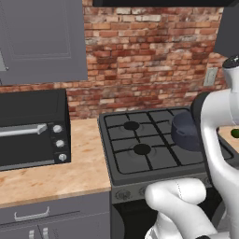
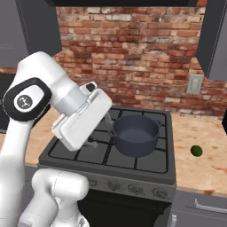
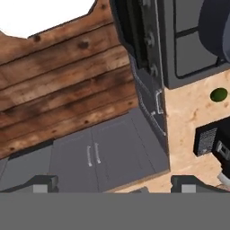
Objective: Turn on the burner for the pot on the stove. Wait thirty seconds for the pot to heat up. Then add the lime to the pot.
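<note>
The dark blue-grey pot (image 2: pixel 134 133) stands on the right side of the stove (image 2: pixel 88 153), over a black grate. In the left base view my own arm partly covers the pot (image 1: pixel 184 130). The small green lime (image 2: pixel 196 150) lies on the wooden counter right of the stove, and the hand view shows the lime (image 3: pixel 219 95) beside the stove's edge. My gripper (image 2: pixel 101 131) hangs above the stove's left half, left of the pot and apart from it. In the hand view the gripper (image 3: pixel 117 183) is open, its tips far apart with nothing between them.
A row of knobs (image 2: pixel 135 189) runs along the stove front. A black countertop oven (image 1: pixel 32 130) sits on the counter left of the stove. A black box (image 3: pixel 211 141) stands on the right counter (image 2: pixel 208 164) near the lime. Grey cabinets (image 3: pixel 103 152) and a wooden floor (image 3: pixel 67 81) lie below.
</note>
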Motion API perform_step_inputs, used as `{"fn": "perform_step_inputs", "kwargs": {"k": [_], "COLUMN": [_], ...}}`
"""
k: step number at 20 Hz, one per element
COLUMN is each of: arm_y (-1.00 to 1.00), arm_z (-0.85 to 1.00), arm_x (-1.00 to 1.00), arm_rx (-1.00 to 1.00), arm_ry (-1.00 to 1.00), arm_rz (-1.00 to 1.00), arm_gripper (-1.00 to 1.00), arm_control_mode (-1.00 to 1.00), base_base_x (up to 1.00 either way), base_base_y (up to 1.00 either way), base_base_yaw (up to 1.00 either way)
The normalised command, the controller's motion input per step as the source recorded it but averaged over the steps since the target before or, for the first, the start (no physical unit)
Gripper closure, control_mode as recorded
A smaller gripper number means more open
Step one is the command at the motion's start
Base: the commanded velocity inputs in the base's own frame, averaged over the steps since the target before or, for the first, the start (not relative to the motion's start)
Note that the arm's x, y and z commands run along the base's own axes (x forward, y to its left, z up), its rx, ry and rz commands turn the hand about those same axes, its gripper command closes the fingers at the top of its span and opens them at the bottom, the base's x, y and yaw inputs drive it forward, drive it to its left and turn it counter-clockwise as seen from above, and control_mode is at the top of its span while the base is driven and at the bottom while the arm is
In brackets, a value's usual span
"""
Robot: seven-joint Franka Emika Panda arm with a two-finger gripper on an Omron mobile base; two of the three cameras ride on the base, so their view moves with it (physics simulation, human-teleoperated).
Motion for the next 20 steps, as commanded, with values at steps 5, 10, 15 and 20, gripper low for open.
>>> {"fn": "perform_step_inputs", "kwargs": {"k": [5,10,15,20], "arm_y": [-0.20,-0.14,-0.21,-0.04], "arm_z": [-0.08,-0.11,-0.10,0.00], "arm_x": [0.11,0.06,0.09,0.20], "arm_rx": [0.00,0.00,0.00,0.00], "arm_ry": [0.10,-0.14,-0.12,0.02], "arm_rz": [0.18,0.17,0.14,0.06], "arm_gripper": [-1.00,-1.00,-1.00,-1.00], "arm_control_mode": [-1.00,-1.00,-1.00,-1.00], "base_base_x": [0.00,0.00,0.00,0.00], "base_base_y": [0.00,0.00,0.00,0.00], "base_base_yaw": [0.00,0.00,0.00,0.00]}}
